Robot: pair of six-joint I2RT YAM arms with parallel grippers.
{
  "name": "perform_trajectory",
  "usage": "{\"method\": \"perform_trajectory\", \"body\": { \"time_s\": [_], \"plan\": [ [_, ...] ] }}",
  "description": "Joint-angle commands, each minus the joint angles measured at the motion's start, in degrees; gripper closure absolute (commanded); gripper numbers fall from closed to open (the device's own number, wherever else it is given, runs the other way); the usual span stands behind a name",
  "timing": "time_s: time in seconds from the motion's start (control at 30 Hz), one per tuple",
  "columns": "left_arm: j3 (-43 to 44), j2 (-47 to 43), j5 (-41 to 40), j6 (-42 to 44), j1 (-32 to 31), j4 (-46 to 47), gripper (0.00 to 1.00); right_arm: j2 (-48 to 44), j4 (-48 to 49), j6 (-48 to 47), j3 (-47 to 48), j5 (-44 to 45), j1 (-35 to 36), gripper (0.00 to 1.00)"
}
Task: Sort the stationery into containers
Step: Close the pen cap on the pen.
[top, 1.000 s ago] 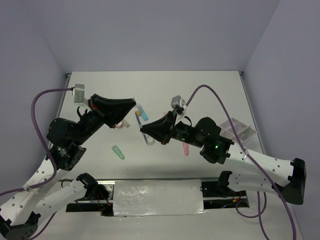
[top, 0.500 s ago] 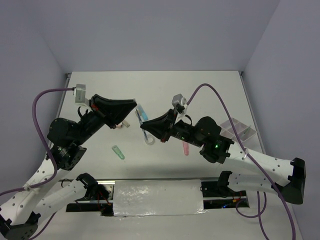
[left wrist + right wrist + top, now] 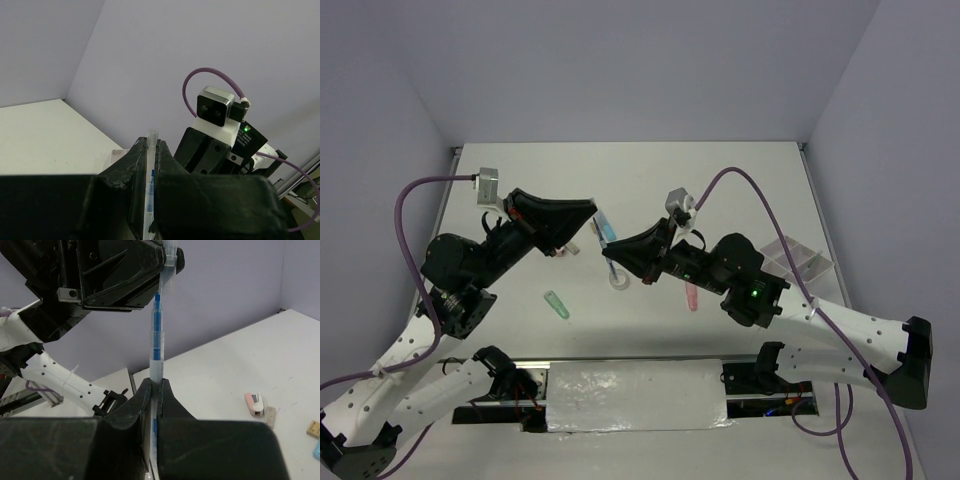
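From above, a white tabletop [image 3: 720, 190] sits boxed in by plain lavender walls. The left fingers [image 3: 582, 213] and right fingers [image 3: 618, 256] meet over its middle, the left pinched onto a clear cap and the right onto one thin pen [image 3: 600, 240] that is held off the surface. Beneath them lies a clear tape ring [image 3: 618, 280]. A green marker [image 3: 557, 304] and a pink marker [image 3: 692, 296] lie nearer the near edge. The divided tray [image 3: 798, 258] rests by the right edge.

At the left wrist, the fingers [image 3: 137, 165] are all but closed, clamping the clear cap that runs up between them, with bare wall behind.

At the right wrist, the fingers [image 3: 142, 395] are pressed tight on the pen's [image 3: 157, 340] lower part. Its upper end sits just below the clear cap in the left fingers [image 3: 125, 270]. A pink-and-white stapler [image 3: 254, 403] lies on the tabletop with a tan eraser [image 3: 270, 415] just beside it.
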Motion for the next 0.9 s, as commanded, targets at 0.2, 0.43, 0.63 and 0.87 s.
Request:
{"method": "perform_trajectory", "body": {
  "time_s": [0.2,0.43,0.63,0.87],
  "plan": [
    [0.5,-1.2,-1.0,0.4,-0.2,2.6,1.00,-1.6,1.3,-0.8,1.2,1.2,0.4,1.00],
    [1.4,-1.6,-2.2,0.8,-0.1,1.8,1.00,-1.0,1.1,-0.5,1.2,0.2,0.5,1.00],
    [1.5,-1.3,-1.6,0.6,-0.2,1.8,1.00,-1.3,0.9,-0.7,1.3,0.8,0.5,1.00],
    [0.7,-1.0,-0.8,0.1,-0.2,2.2,1.00,-0.9,0.5,-1.1,2.6,1.5,0.5,1.00]
  ]
}}
